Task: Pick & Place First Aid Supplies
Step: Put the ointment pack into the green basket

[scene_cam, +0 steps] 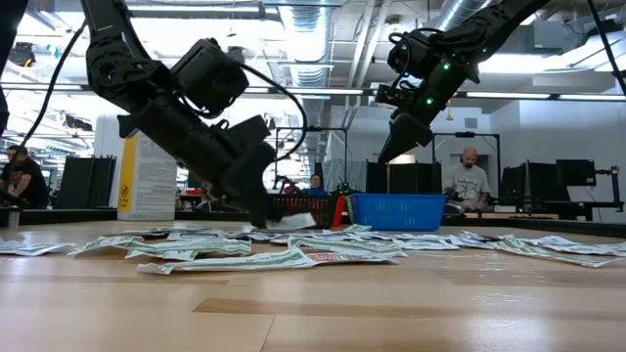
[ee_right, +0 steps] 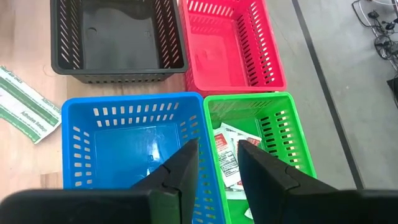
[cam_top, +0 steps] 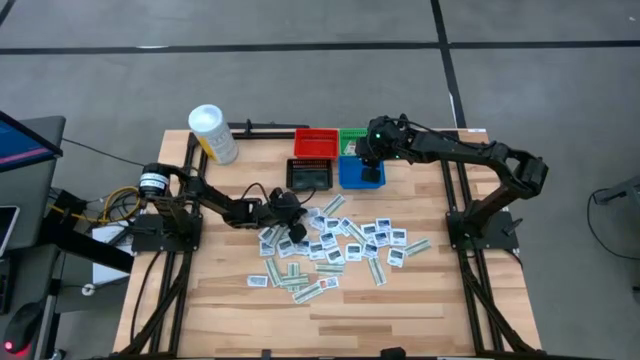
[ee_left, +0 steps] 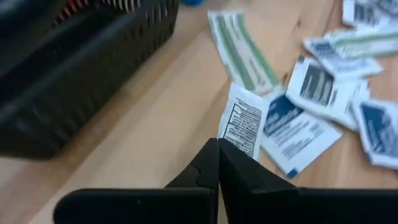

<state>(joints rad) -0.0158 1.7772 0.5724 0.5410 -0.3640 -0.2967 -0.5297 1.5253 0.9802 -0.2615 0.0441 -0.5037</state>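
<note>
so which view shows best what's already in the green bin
The right wrist view: it looks straight down into the green bin, showing packets inside. The high view shows only part of its inside; the other two views miss it.

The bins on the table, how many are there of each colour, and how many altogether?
Black bin: 1
Red bin: 1
Blue bin: 1
Green bin: 1
Total: 4 bins
</note>
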